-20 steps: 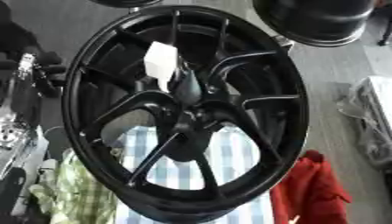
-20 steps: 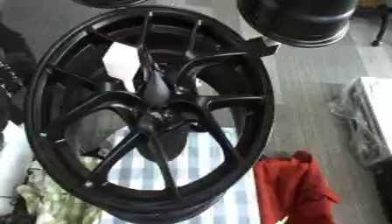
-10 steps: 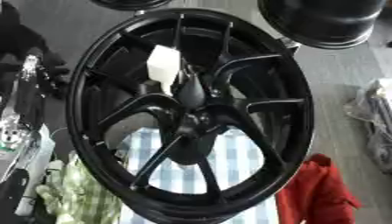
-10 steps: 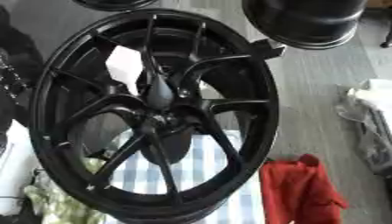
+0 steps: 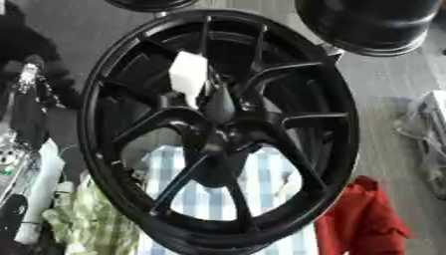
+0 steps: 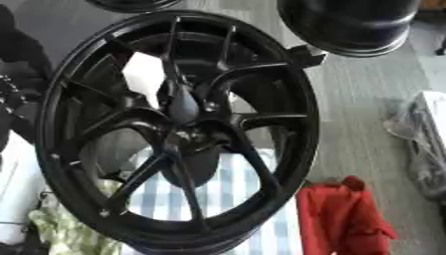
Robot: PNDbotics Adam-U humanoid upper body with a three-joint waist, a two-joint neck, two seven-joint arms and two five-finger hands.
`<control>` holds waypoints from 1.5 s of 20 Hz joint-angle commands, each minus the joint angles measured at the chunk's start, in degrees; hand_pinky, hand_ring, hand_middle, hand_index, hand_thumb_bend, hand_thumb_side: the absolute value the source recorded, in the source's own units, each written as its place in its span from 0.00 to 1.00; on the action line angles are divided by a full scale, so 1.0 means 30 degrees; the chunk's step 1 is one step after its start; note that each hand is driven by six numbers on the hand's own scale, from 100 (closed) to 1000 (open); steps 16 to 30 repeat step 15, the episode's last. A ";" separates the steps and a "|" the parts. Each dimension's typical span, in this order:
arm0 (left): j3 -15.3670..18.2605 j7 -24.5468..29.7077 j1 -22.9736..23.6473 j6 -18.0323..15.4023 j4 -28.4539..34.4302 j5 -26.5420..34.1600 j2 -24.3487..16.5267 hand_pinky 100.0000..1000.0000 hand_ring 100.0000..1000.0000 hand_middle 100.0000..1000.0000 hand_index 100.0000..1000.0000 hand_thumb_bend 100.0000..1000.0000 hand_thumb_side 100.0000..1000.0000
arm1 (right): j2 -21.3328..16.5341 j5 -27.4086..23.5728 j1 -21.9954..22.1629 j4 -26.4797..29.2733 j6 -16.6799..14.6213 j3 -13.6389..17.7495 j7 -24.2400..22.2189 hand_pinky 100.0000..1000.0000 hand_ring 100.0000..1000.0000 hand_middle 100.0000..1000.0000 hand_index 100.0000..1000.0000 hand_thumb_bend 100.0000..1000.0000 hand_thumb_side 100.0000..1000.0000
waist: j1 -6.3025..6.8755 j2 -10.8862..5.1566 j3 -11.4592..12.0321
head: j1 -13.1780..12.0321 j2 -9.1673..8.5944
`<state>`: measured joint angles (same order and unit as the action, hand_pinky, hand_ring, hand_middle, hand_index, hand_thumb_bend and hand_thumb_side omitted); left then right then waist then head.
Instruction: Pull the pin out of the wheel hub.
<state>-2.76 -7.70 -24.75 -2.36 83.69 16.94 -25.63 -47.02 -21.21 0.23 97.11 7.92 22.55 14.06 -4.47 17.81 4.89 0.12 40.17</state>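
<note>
Cannot tell either hand's state, nor which is nearer, with only one showing, left of the wheel (image 5: 347,149); seems to put the pin (image 5: 219,103), dark and tapered, at the wheel's hub (image 5: 218,138), long axis toward the upper rim.

Soft, even daylight; both views look blurred, and the glossy black spoked wheel rim (image 5: 218,129) shows faint sheen without hard shadows.

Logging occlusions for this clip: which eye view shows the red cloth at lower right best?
The right eye view: the red cloth lies clear of the black wheel, nearly whole. In the left eye view it sits nearer the frame's right edge, with the wheel's rim overlapping its left side.
</note>
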 commanded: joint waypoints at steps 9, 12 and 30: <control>-0.0310 0.0346 -0.0449 0.0041 0.0236 -0.0098 0.0039 0.54 0.66 0.63 0.71 0.01 0.87 | 0.1995 -0.3180 -0.3511 0.0085 -0.1796 -0.1232 0.2059 0.89 0.72 0.71 0.80 0.00 0.67 | 0.0246 -0.0460 0.0353 | 0.0245 -0.0297; -0.0288 0.0323 -0.0539 0.0024 0.0244 -0.0041 0.0172 0.54 0.66 0.63 0.71 0.02 0.87 | 0.2786 -0.2960 -0.4257 -0.0593 -0.2857 -0.1383 0.1998 0.91 0.76 0.75 0.83 0.00 0.67 | 0.0330 -0.0423 0.0484 | 0.0331 -0.0397; -0.0258 0.0230 -0.0620 -0.0010 0.0304 0.0097 0.0267 0.54 0.66 0.63 0.71 0.02 0.87 | 0.3348 -0.2983 -0.4613 -0.1510 -0.4183 -0.1538 0.1358 0.93 0.80 0.78 0.86 0.00 0.67 | 0.0397 -0.0366 0.0592 | 0.0393 -0.0499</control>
